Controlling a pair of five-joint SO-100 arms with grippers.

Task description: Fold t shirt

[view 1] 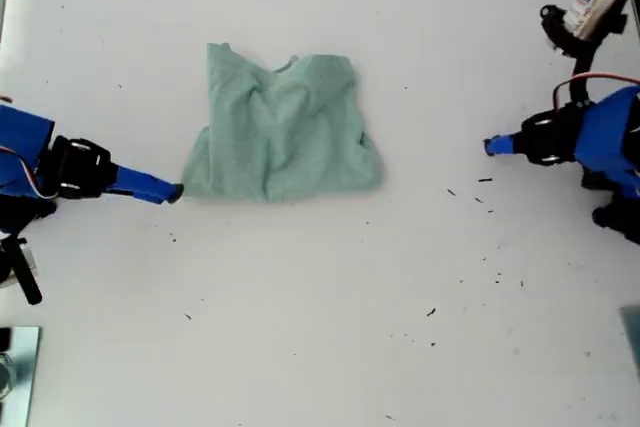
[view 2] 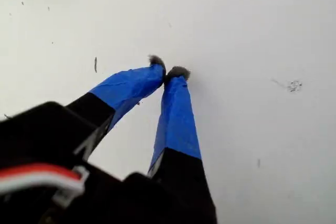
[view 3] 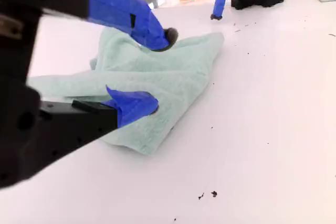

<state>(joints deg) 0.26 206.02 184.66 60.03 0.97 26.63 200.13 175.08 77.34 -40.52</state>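
Gaping beside the t shirt (view 3: 173,77), my second hand (view 3: 155,72) shows only there.

You have a plain white table (view 1: 320,347) under everything, its surface glossy in the second wrist view. The shirt (view 1: 282,132) lies on it in a rumpled heap, a little toward the exterior view's left of centre and in the upper half. Small dark specks (view 1: 484,197) are scattered over the bare table, mostly toward the exterior view's lower right, with a few more below the shirt.
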